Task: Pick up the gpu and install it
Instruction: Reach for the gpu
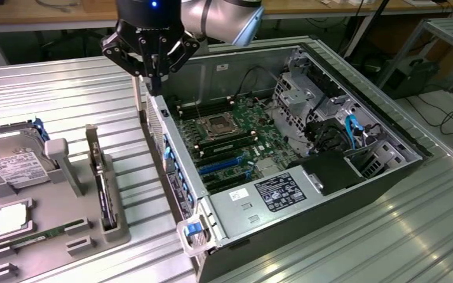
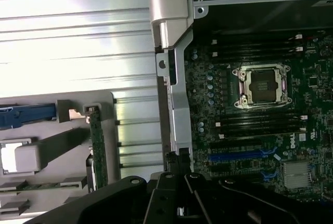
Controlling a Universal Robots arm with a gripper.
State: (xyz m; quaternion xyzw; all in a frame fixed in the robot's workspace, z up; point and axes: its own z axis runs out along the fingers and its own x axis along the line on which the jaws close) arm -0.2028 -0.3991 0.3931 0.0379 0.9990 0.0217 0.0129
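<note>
The robot arm's gripper (image 1: pixel 156 87) is pictured in the upper left of the exterior view. Its 2 black fingers are pressed together with nothing held between them. It is poised above the rear edge of an open computer case (image 1: pixel 313 227), which is laid on its side on a ribbed metal table (image 1: pixel 69 100).

The graphics card (image 1: pixel 105 194) is shown standing on its long edge in a slot of the grey holder (image 1: pixel 120 233) at the exterior view's lower left, well apart from the gripper and near the case's perforated rear panel. A hard drive (image 1: pixel 14 165) with a white label, a processor chip (image 1: pixel 10 219) and 1 memory stick (image 1: pixel 49 234) are laid out in the same holder.

Inside the case, the motherboard (image 1: pixel 242 135) is exposed, with its processor socket (image 1: pixel 214 125) and blue expansion slots (image 1: pixel 222 168) in the middle of the frame. In the wrist view, the card's green edge is seen upright in the holder.
</note>
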